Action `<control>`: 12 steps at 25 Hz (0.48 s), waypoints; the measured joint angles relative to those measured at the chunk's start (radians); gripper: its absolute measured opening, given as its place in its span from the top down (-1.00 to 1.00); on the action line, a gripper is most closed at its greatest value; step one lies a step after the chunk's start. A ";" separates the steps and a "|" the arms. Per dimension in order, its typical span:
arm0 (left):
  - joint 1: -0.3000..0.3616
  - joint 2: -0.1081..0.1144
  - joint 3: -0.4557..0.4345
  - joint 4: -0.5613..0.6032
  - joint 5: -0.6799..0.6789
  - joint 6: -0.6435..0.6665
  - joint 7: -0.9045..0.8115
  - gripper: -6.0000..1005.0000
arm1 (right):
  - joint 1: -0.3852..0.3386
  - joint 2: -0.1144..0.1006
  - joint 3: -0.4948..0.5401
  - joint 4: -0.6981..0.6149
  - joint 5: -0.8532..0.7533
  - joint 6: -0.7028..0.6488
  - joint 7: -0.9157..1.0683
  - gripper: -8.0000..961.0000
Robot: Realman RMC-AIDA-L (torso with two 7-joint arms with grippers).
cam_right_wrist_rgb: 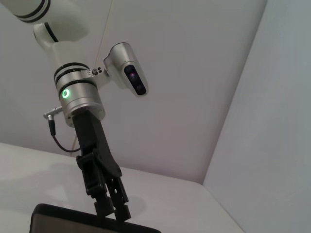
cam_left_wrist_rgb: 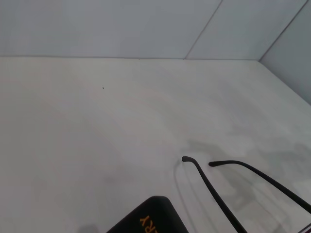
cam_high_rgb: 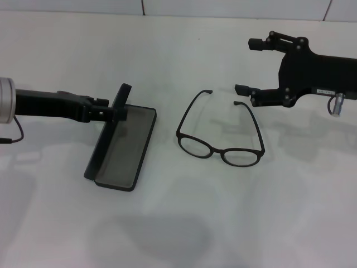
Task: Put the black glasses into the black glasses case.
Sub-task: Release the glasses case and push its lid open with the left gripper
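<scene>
The black glasses case (cam_high_rgb: pixel 131 148) lies open on the white table at the left, its lid (cam_high_rgb: pixel 109 134) standing up. My left gripper (cam_high_rgb: pixel 118 113) is shut on the lid's top edge; the right wrist view shows it (cam_right_wrist_rgb: pixel 115 208) pinching the lid (cam_right_wrist_rgb: pixel 68 221). The lid corner with orange lettering shows in the left wrist view (cam_left_wrist_rgb: pixel 146 221). The black glasses (cam_high_rgb: pixel 222 146) lie unfolded on the table right of the case, temple arms (cam_left_wrist_rgb: pixel 210 191) pointing away from me. My right gripper (cam_high_rgb: pixel 245 66) is open and empty, hovering just beyond the right temple tip.
The white table (cam_high_rgb: pixel 184 223) ends at a pale wall (cam_left_wrist_rgb: pixel 121 24) behind. The left arm (cam_high_rgb: pixel 50 105) reaches in from the left edge, the right arm (cam_high_rgb: pixel 318 72) from the right.
</scene>
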 joint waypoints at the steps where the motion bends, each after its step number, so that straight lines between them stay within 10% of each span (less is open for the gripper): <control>1: 0.000 0.000 0.000 0.001 0.002 0.000 0.000 -0.52 | 0.000 0.000 0.000 0.000 -0.001 0.002 0.000 -0.81; 12: -0.014 0.000 0.000 0.031 0.070 -0.049 0.011 -0.45 | 0.004 -0.003 -0.015 0.010 -0.002 -0.005 -0.024 -0.81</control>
